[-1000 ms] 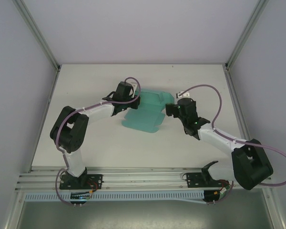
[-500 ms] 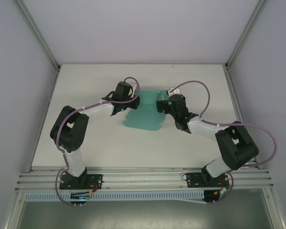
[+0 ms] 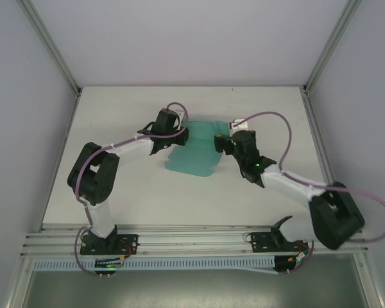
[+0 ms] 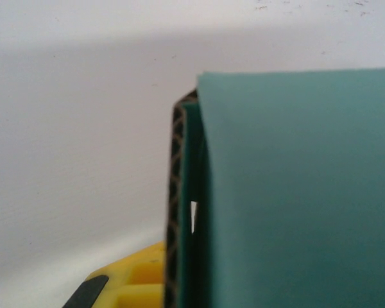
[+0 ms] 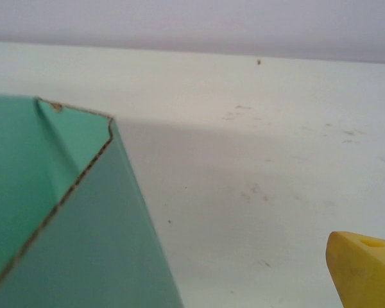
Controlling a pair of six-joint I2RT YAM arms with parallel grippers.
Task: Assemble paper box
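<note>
1. Paper box (image 3: 194,155): teal-green card, partly folded, lying near the middle of the white tabletop (image 3: 115,192), between the two arms.
2. From the overhead camera, its near part lies flat as a panel with rounded corners, while the far part is raised into upright walls.
3. The left gripper (image 3: 182,135) is at the box's left wall, clenched on the card there.
4. In the left wrist view the paper box (image 4: 295,192) is pressed close to the lens. A folded layer lies over a second one, with a brown corrugated cut edge running up the middle of the frame, and a yellow finger (image 4: 138,289) shows at the bottom.
5. The right gripper (image 3: 221,142) is at the box's right side with its jaws spread wide, grasping nothing.
6. In the right wrist view an upright corner of the paper box (image 5: 83,212) stands at the left with its brown cut edge showing. One yellow fingertip (image 5: 366,273) sits at the lower right, well apart from that wall, with bare tabletop (image 5: 256,160) between them.
</note>
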